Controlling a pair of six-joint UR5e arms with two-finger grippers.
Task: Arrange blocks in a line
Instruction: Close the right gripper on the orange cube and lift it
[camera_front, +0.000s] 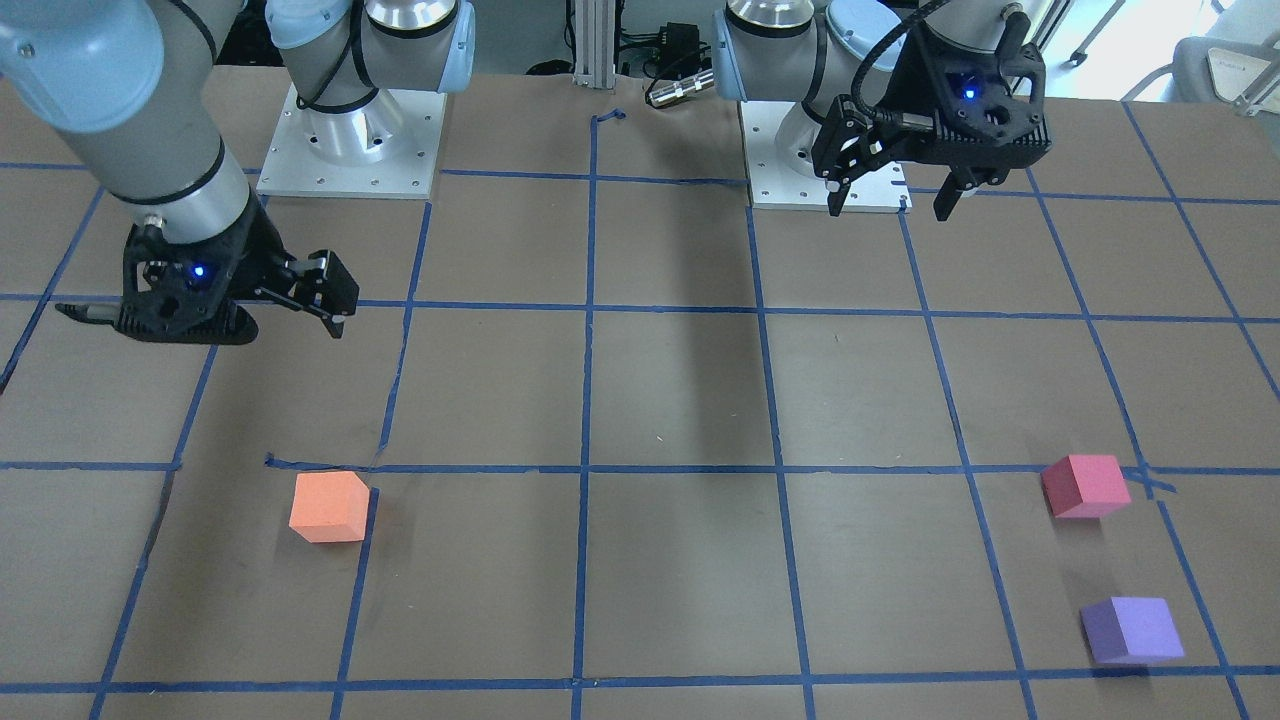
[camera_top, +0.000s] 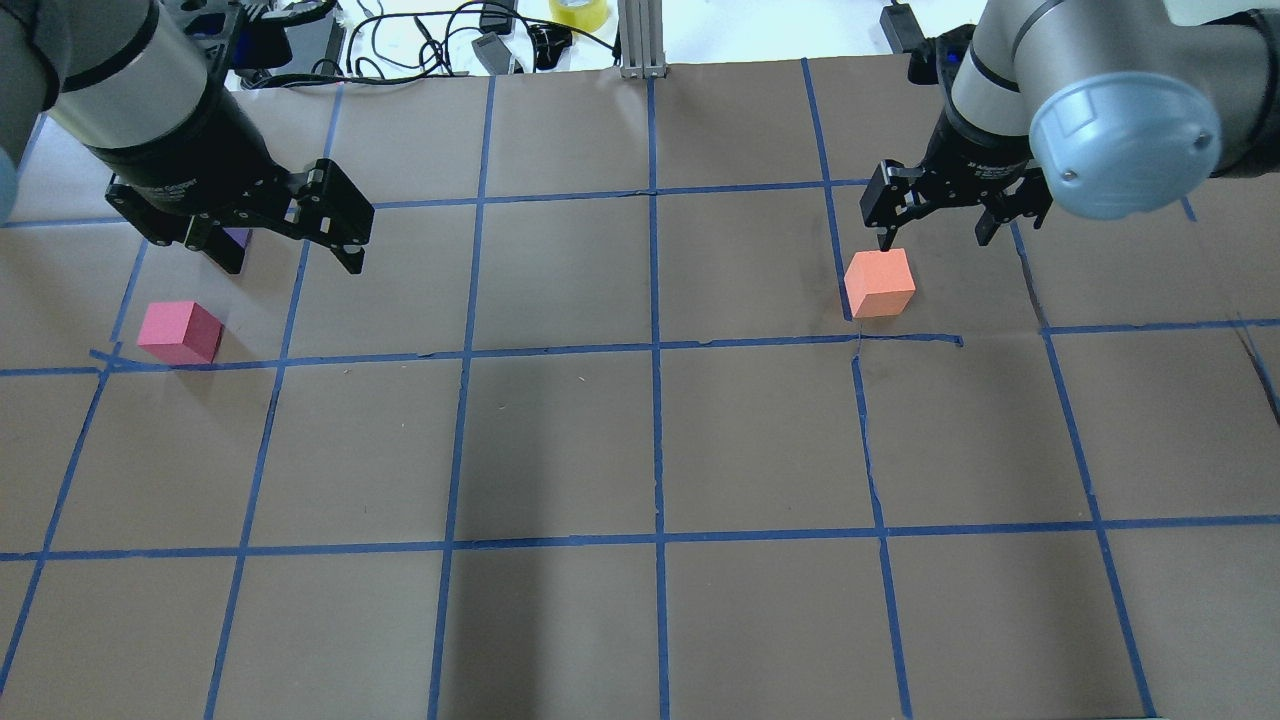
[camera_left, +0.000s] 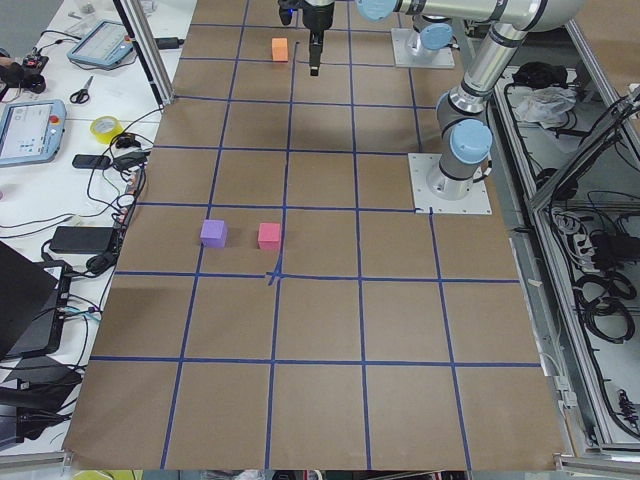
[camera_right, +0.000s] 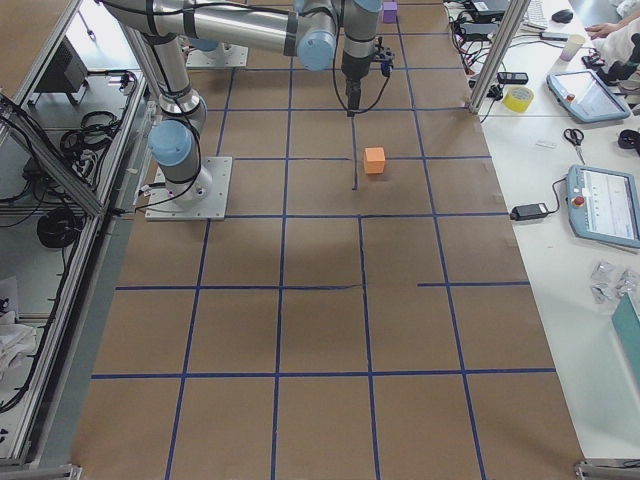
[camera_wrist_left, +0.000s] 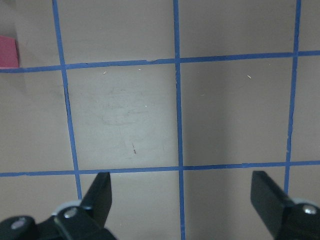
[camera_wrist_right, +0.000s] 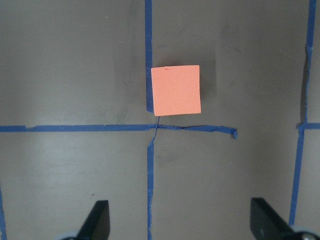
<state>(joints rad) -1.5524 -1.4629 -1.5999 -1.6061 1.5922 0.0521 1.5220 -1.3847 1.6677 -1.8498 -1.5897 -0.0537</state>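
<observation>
Blocks scattered across the brown-papered table (camera_front: 680, 400). Orange block (camera_front: 328, 507) sits alone on my right-arm side, one edge against a blue tape line (camera_front: 357, 590), just past a grid crossing. Pinkish-red block (camera_front: 1084, 486) and purple block (camera_front: 1132, 629) lie near each other on the left-arm side, well apart from the orange; purple is the farther from the base. Right gripper (camera_front: 200, 320) hangs over the table, jaws spread wide, nothing held; on its wrist view I see the orange block ahead of the fingers, not between them. Left gripper (camera_front: 890, 195) is raised, equally wide and empty, nearer the base than that pair.
</observation>
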